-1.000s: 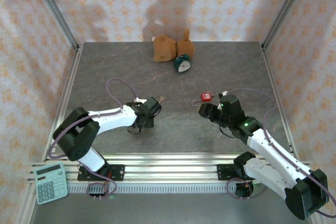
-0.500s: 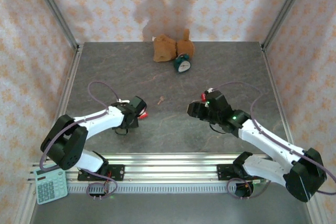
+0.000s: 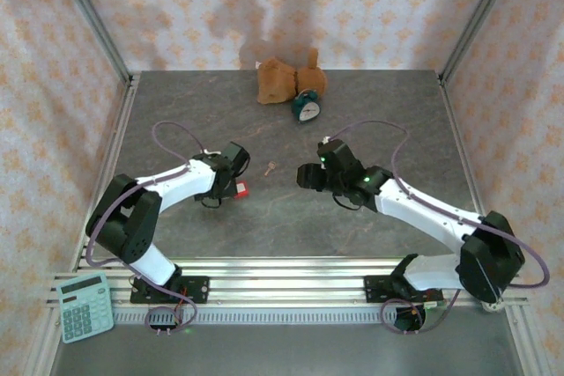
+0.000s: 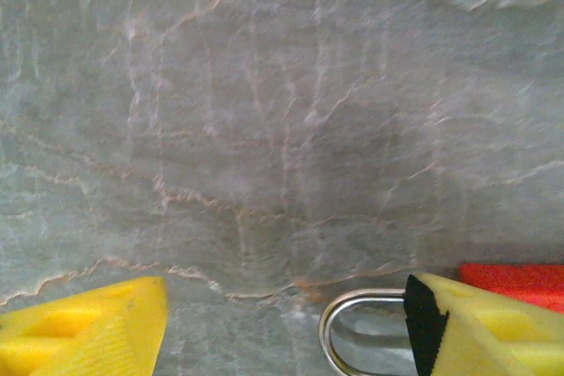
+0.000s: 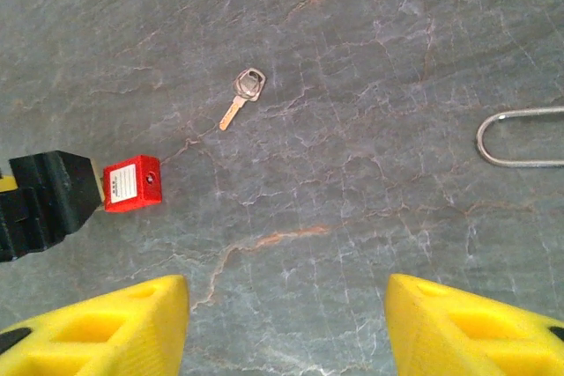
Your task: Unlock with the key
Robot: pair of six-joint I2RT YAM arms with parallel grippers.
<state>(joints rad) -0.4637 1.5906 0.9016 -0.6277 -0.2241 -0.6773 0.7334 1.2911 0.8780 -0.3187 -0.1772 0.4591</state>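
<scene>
A red padlock lies on the grey stone table. My left gripper stands over it, open. In the left wrist view the silver shackle lies between the yellow fingers, against the right finger, and the red body pokes out beyond it. The small key lies flat between the arms, alone. My right gripper hovers just right of it, open and empty. The right wrist view looks down on the key and the padlock body, with my right gripper below them.
A silver wire loop lies at the right edge of the right wrist view, its remainder cut off. A brown plush toy and a teal alarm clock sit at the back wall. A calculator rests outside the front rail.
My right gripper has swung left and now hangs close to the key. My left gripper has drawn back to the left, and the red padlock now shows at its tip.
</scene>
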